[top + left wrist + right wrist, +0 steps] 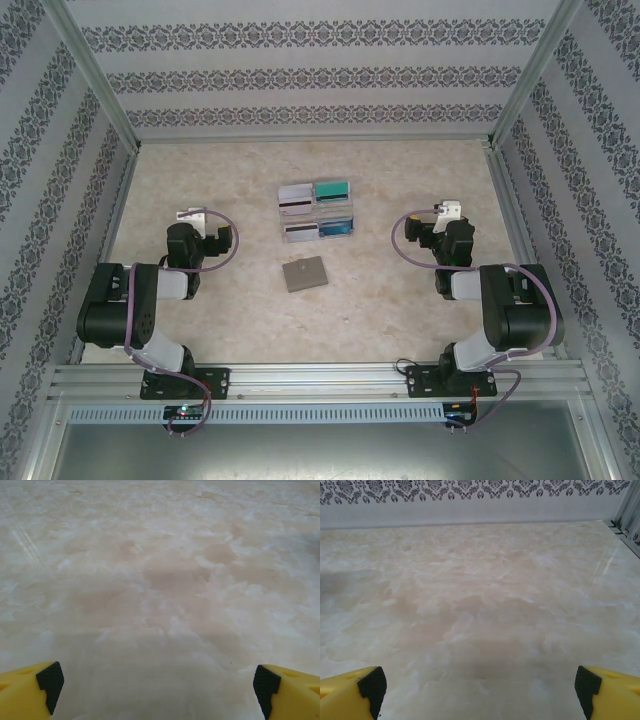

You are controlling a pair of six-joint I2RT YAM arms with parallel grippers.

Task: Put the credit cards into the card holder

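As we look from above, card holder (304,273): flat grey-brown square on the surface (220,170) between the arms.
Credit cards (317,212): white-grey, teal, blue, just beyond it; prints too small for us.
Left gripper (157,680): open, empty.
Right gripper (480,682): open, empty.

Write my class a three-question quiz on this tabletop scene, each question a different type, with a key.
1. True or false: the card holder lies flat on the table, apart from the rack of cards.
2. The left claw is: A) open and empty; B) shut on a card; C) shut on the holder.
3. Fill in: the rack has ___ compartments.
Key: 1 true; 2 A; 3 four.
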